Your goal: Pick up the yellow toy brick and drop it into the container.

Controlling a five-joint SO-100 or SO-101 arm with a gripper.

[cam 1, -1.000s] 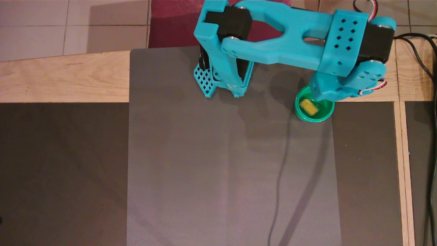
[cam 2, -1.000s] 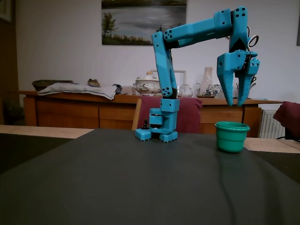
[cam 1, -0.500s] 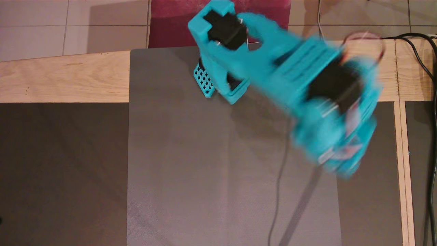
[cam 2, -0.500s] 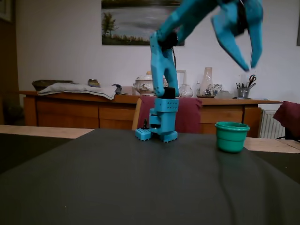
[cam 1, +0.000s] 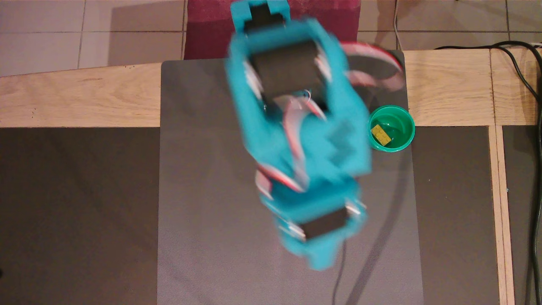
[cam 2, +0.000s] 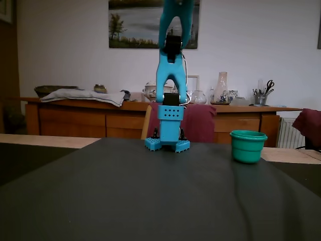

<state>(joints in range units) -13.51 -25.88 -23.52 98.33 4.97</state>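
Yellow toy brick [cam 1: 380, 135]: lies inside the container [cam 1: 405, 142] on the bench [cam 1: 449, 89], well apart from the fingers. Judged light, rigid and smooth, best gripped across its long flat sides. Fingers: empty; opening hidden by the blurred arm [cam 1: 296, 127] and cannot be told.

Arm [cam 1: 296, 127] was bright turquoise with black blocks and red-white ribbon wiring. Cup [cam 1: 391, 128] was teal-green, glossy inside; brick [cam 1: 380, 134] in it was yellow. Mat [cam 1: 203, 212] was plain grey; table [cam 1: 76, 97] was pale wood.
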